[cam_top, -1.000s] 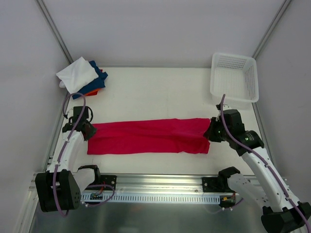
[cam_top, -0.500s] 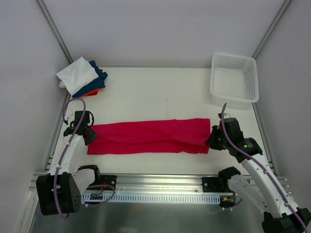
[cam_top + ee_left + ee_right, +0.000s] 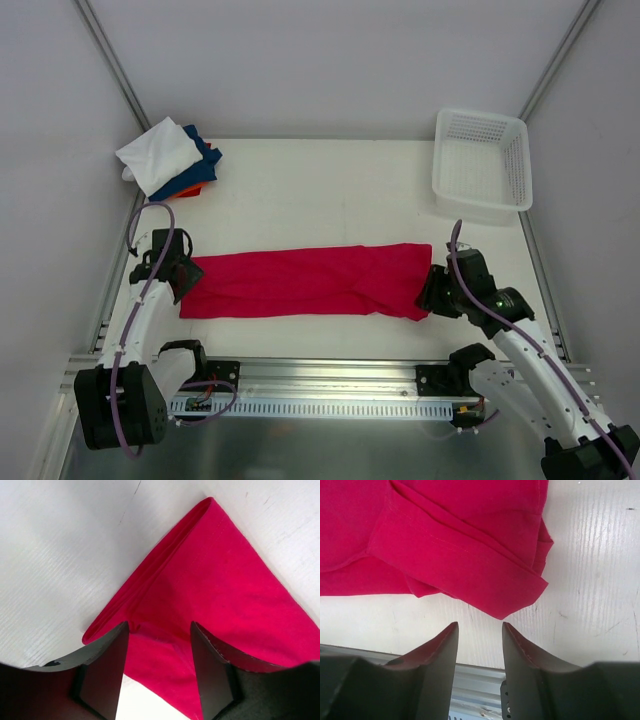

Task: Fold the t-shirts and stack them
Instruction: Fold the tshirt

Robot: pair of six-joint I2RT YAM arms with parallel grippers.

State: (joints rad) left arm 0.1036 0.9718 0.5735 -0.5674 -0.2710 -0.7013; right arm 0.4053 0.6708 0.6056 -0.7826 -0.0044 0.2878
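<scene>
The crimson-red t-shirt (image 3: 300,282) lies folded into a long strip across the table, flat on the surface. My left gripper (image 3: 182,277) stands open over its left end; in the left wrist view the red cloth (image 3: 225,580) lies beneath and between the spread jaws of that gripper (image 3: 159,630). My right gripper (image 3: 432,292) is open at the right end; the shirt's folded corner (image 3: 505,611) lies just ahead of that gripper (image 3: 479,627), with bare table between the tips. At the back left, a folded white t-shirt (image 3: 158,150) lies on top of a dark blue one (image 3: 203,165) and an orange one (image 3: 188,187).
A white lattice basket (image 3: 470,200) stands at the back right corner. The white table (image 3: 320,190) is bounded by enclosure walls, and a metal rail (image 3: 320,385) runs along its near edge, also showing under the right gripper as the rail (image 3: 475,690).
Both grippers have gone from shut to open and let go of the red shirt's ends. The right gripper has drawn back a little toward the near edge.
</scene>
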